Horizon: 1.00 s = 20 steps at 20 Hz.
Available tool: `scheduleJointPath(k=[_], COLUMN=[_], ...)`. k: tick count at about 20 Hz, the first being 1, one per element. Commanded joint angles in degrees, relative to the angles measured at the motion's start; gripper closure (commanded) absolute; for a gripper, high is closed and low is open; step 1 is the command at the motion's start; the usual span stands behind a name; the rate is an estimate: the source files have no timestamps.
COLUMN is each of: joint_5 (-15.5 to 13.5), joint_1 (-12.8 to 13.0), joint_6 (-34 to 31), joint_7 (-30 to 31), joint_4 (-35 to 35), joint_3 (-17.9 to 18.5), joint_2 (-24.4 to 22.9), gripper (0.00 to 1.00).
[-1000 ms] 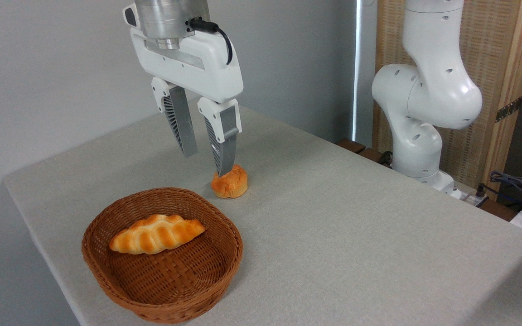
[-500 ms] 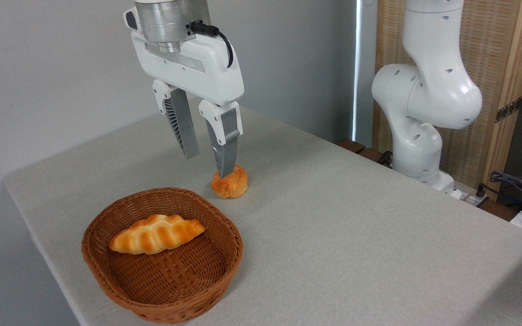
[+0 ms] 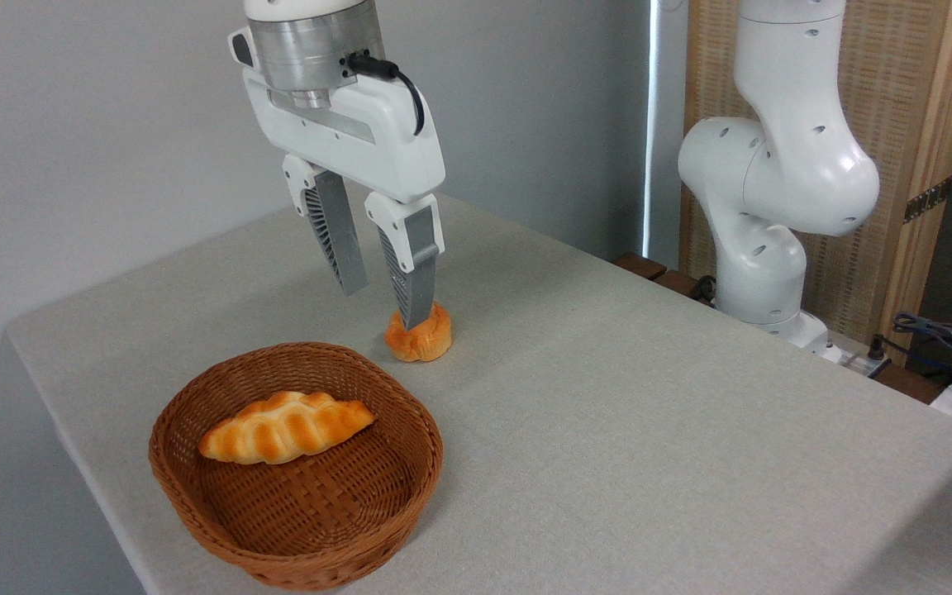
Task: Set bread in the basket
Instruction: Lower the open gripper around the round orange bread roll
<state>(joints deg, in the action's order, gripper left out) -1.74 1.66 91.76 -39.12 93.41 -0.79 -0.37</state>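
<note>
End effector (image 3: 383,307) pointing down, spread above bread (image 3: 420,335), beside basket (image 3: 195,504)

bread (image 3: 420,334) on table (image 3: 649,413), behind basket (image 3: 195,487) | loaf (image 3: 286,426) in basket

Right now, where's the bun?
The bun sits on the table, left of centre in the camera view, just beyond the basket rim on its far right side. The open end effector is above it.
</note>
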Motion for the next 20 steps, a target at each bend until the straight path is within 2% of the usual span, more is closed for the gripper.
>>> scheduleJointPath(k=[1,5,7,10,13,15,17,20], joint_5=[0.5,0.4,0.4,0.2,-2.9,-3.6,-5.0,-5.9], joint_1=[0.5,1.2,2.5,4.1,5.1,6.6,8.0,9.2], joint_6=[0.8,1.4,2.1,6.8,10.8,11.6,11.8,17.4], joint_7=[0.2,0.1,-1.3,-1.7,-1.8,-2.4,-5.9,-8.0], joint_4=[3.1,6.1,8.8,15.7,21.4,23.9,26.8,32.8], joint_3=[-0.3,-0.3,-0.3,-0.2,-0.2,-0.2,-0.2,-0.2], joint_2=[-1.4,-3.1,-4.6,-8.5,-11.3,-12.1,-12.4,-14.1], gripper=[0.00,0.00,0.00,0.00,0.00,0.00,0.00,0.00])
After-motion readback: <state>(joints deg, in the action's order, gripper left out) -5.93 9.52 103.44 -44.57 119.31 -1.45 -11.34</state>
